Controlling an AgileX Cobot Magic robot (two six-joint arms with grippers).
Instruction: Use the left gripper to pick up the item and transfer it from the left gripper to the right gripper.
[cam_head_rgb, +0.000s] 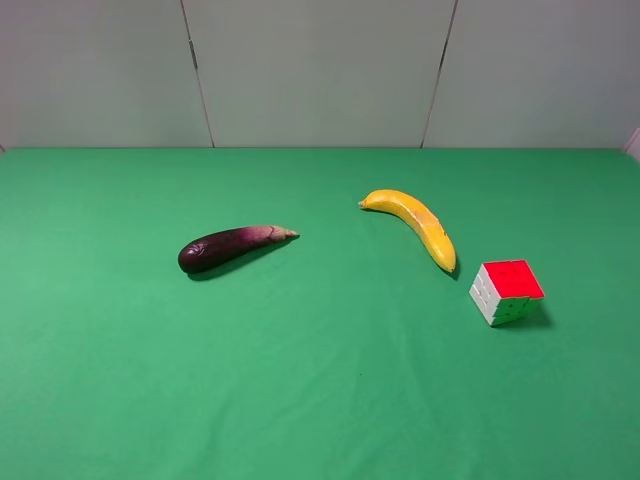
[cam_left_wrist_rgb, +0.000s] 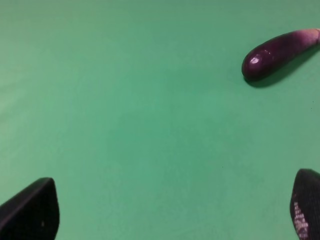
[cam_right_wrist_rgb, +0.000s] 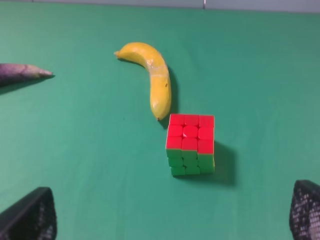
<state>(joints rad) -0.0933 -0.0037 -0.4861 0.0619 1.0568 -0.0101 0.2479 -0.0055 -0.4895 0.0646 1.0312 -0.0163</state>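
The item, a small puzzle cube (cam_head_rgb: 507, 292) with a red top and a white side, sits on the green table at the right, just right of the banana's near tip. In the right wrist view the cube (cam_right_wrist_rgb: 191, 144) shows red on top and green in front. It lies ahead of my right gripper (cam_right_wrist_rgb: 167, 216), which is open, and nothing is between its black fingertips (cam_right_wrist_rgb: 30, 217). My left gripper (cam_left_wrist_rgb: 167, 210) is open over bare green cloth, far from the cube, with only its fingertips (cam_left_wrist_rgb: 31, 212) showing. Neither arm appears in the exterior high view.
A dark purple eggplant (cam_head_rgb: 232, 246) lies left of centre and shows in the left wrist view as the eggplant (cam_left_wrist_rgb: 277, 52). A yellow banana (cam_head_rgb: 418, 225) curves between eggplant and cube, and the banana (cam_right_wrist_rgb: 155, 80) shows in the right wrist view too. Grey wall panels (cam_head_rgb: 320, 70) back the table.
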